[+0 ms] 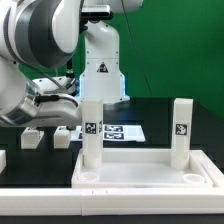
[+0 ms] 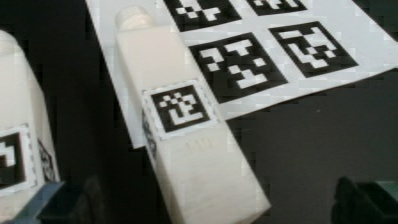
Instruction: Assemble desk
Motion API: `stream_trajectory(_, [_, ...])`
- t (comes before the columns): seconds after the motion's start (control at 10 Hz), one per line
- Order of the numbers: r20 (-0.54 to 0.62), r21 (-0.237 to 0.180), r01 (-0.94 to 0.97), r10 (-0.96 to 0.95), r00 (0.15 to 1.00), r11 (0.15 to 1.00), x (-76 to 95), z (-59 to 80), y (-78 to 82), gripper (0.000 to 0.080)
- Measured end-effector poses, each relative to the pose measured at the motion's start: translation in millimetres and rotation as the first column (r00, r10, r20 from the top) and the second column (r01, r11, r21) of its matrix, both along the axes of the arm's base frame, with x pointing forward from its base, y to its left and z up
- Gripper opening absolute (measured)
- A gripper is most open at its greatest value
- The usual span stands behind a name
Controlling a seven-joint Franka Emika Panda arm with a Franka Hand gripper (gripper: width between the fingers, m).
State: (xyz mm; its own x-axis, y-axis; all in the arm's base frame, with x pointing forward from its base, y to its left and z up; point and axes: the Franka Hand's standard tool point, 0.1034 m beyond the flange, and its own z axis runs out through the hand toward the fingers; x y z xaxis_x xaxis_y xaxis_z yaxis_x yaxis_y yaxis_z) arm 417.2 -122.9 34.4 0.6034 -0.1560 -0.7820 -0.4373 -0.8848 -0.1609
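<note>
Two legs (image 1: 92,135) (image 1: 181,130) are stood in the desk top (image 1: 150,180).
Exterior view: it is seen along the frame's bottom. Wrist view: the claw (image 2: 199,203) is spread wide, nothing grasped; another leg (image 2: 187,135) is seen between its fingers (image 2: 39,203).

Arm (image 1: 35,45) arches over from the base (image 1: 100,60), with the wrist low at the exterior view's left. Gripper (image 2: 199,205) slants down, jaws spread wide, nothing clamped. Fingertips (image 2: 36,205) are dark and blurred in the wrist view.
</note>
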Motion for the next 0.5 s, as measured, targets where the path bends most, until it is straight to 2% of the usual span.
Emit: stream_trajectory(0.5, [-0.005, 0.003, -0.011, 0.011, 1.000, 1.000, -2.7, -10.0, 6.6, 0.0649])
